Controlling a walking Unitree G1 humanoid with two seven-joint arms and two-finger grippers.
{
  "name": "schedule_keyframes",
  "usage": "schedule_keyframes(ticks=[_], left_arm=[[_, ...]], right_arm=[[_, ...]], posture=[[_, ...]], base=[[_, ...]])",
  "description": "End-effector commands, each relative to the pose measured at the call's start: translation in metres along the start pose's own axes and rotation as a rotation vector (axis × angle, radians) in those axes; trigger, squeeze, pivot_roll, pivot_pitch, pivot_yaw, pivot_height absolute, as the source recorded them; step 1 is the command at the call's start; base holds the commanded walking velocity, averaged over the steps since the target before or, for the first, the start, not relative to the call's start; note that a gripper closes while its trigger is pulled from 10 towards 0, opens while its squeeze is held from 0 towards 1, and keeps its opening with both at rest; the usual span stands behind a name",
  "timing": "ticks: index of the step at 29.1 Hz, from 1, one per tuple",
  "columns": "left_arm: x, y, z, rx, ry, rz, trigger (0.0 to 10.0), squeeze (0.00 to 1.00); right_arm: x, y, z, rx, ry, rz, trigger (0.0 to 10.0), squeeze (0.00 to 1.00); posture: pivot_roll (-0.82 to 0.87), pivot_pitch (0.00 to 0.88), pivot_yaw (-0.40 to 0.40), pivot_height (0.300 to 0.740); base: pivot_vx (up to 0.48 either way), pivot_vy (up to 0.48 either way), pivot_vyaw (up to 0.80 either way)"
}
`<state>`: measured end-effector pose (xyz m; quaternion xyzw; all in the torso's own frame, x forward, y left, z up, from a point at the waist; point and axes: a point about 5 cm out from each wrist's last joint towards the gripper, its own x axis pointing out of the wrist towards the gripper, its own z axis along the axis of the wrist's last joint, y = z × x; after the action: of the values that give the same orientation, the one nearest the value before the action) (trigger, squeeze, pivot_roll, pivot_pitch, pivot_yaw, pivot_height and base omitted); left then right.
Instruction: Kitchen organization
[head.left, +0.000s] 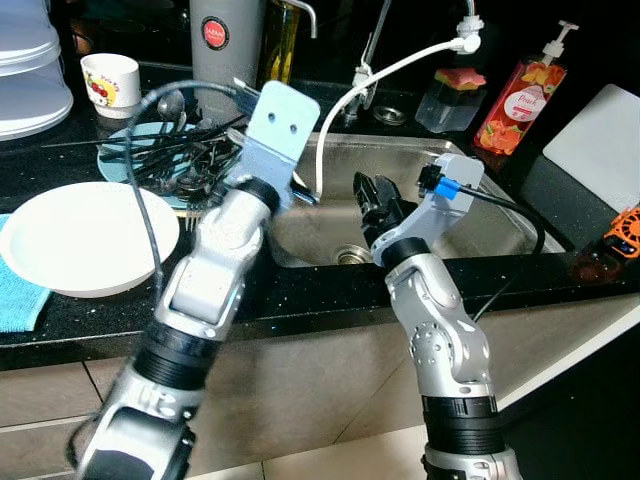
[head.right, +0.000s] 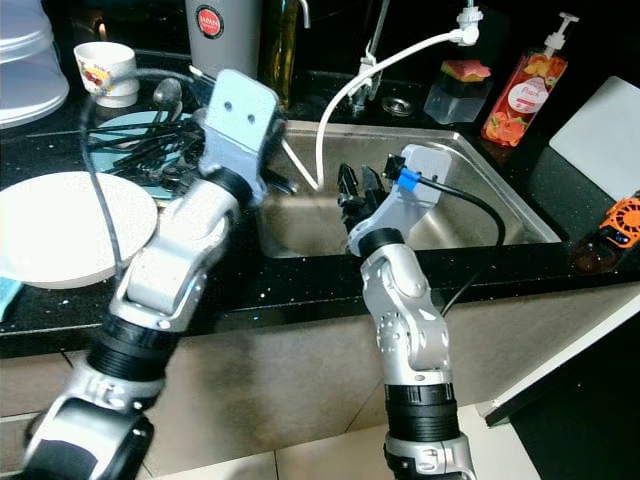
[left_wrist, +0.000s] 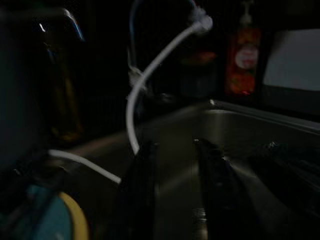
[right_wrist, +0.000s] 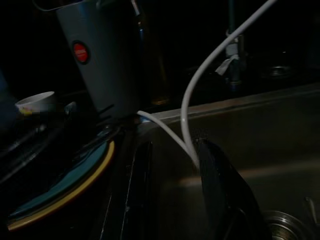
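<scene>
Looking down from our head cameras, we see the stainless steel sink set in a black speckled counter, and both our arms reaching over its near rim. Our right gripper is held above the basin, black fingers a little apart and holding nothing; the round drain lies just below it. A white flexible hose curves down from the tap side and bends back up just left of this gripper, between our two arms. Beyond it to the right stand an orange soap pump bottle and a clear sponge holder. Our left arm's grey wrist bracket hides that gripper from above. Left of it a teal plate carries a heap of dark utensils; nearer us sits a white round plate, and behind stand a grey steel canister and a small white cup.

Our left wrist view is dim: the left gripper shows two dark fingers spread apart, empty, over the sink wall, with the hose crossing just ahead.

Our right wrist view shows its fingers parted too, the hose touching or just beside one fingertip, and the teal plate's yellow edge to one side.
</scene>
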<state>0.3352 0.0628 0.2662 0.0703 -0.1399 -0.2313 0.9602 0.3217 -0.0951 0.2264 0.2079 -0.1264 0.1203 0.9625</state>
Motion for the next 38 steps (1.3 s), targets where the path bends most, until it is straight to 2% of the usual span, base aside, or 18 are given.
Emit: schedule_keyframes(ticks=[1,2,3,4,6,12,13,14,15,16,17,18,22,27,30,33,35,38], left_arm=[[0.001,-0.003,0.004,-0.039,-0.002,-0.002,10.0,1.00],[0.002,0.001,0.004,-0.042,0.010,0.027,10.0,1.00],[0.005,0.012,-0.001,-0.002,0.074,0.111,10.0,0.00],[0.006,0.032,-0.006,0.076,0.157,0.256,10.0,0.00],[0.006,0.045,-0.005,0.120,0.180,0.341,10.0,0.00],[0.002,0.065,-0.003,0.142,0.224,0.419,10.0,0.00],[-0.001,0.076,-0.007,0.170,0.268,0.444,10.0,0.00],[-0.003,0.079,-0.012,0.138,0.296,0.460,10.0,0.00],[-0.003,0.079,-0.012,0.138,0.296,0.460,10.0,0.00],[-0.005,0.079,-0.018,0.046,0.326,0.471,10.0,0.00],[-0.005,0.079,-0.018,0.046,0.326,0.471,10.0,0.00],[-0.006,0.077,-0.020,0.001,0.336,0.472,10.0,0.00],[-0.008,0.067,-0.011,-0.040,0.252,0.585,10.0,0.00],[-0.013,0.041,-0.003,-0.197,0.150,0.668,10.0,0.00],[-0.015,0.041,0.001,-0.220,0.137,0.703,10.0,0.00],[-0.013,0.039,0.006,-0.311,0.120,0.673,10.0,0.00],[-0.014,0.037,0.004,-0.324,0.137,0.666,10.0,0.00],[-0.019,0.029,-0.008,-0.430,0.211,0.657,10.0,0.00]], right_arm=[[-0.002,-0.001,0.006,0.013,-0.037,-0.018,10.0,0.00],[-0.002,-0.001,0.006,0.013,-0.037,-0.020,10.0,0.00],[-0.002,-0.002,0.005,0.013,-0.036,-0.022,10.0,0.00],[-0.002,-0.002,0.005,0.014,-0.034,-0.024,10.0,0.00],[-0.002,-0.002,0.004,0.014,-0.032,-0.025,10.0,0.00],[-0.001,-0.001,0.003,0.016,-0.031,-0.025,10.0,0.00],[-0.001,-0.001,0.003,0.018,-0.031,-0.027,10.0,0.00],[-0.002,-0.001,0.003,0.018,-0.031,-0.028,10.0,0.00],[-0.002,-0.001,0.003,0.018,-0.031,-0.028,10.0,0.00],[-0.002,-0.002,0.002,0.019,-0.030,-0.030,10.0,0.00],[-0.002,-0.002,0.002,0.019,-0.030,-0.030,10.0,0.00],[-0.002,-0.002,0.002,0.019,-0.029,-0.031,10.0,0.00],[-0.003,-0.003,0.002,0.018,-0.026,-0.034,10.0,0.00],[-0.003,-0.002,0.001,0.017,-0.025,-0.034,10.0,0.00],[-0.003,-0.003,0.001,0.016,-0.025,-0.037,10.0,0.00],[-0.004,-0.004,0.000,0.015,-0.022,-0.040,10.0,0.00],[-0.004,-0.003,0.000,0.015,-0.022,-0.040,10.0,0.00],[-0.004,-0.003,0.000,0.017,-0.021,-0.041,10.0,0.00]], posture=[[0.24,0.000,-0.149,0.740],[0.24,0.000,-0.148,0.740],[0.24,0.000,-0.148,0.740],[0.25,0.000,-0.147,0.740],[0.25,0.000,-0.146,0.740],[0.25,0.000,-0.143,0.740],[0.25,0.000,-0.141,0.740],[0.25,0.000,-0.140,0.740],[0.25,0.000,-0.140,0.740],[0.25,0.000,-0.140,0.740],[0.25,0.000,-0.140,0.740],[0.25,0.000,-0.140,0.740],[0.25,0.000,-0.141,0.740],[0.25,0.000,-0.138,0.740],[0.25,0.000,-0.138,0.740],[0.25,0.000,-0.135,0.740],[0.25,0.000,-0.135,0.740],[0.25,0.000,-0.136,0.740]], base=[[0.000,0.000,0.00],[0.000,0.000,0.00],[0.000,0.000,0.00],[0.000,0.000,0.00],[0.000,0.000,0.00],[0.000,0.000,0.00],[0.000,0.000,0.00],[0.000,0.000,0.00],[0.000,0.000,0.00],[0.000,0.000,0.00],[0.000,0.000,0.00],[0.000,0.000,0.00],[0.000,0.000,0.00],[0.000,0.000,0.00],[0.000,0.000,0.00],[0.000,0.000,0.00],[0.000,0.000,0.00],[0.000,0.000,0.00]])
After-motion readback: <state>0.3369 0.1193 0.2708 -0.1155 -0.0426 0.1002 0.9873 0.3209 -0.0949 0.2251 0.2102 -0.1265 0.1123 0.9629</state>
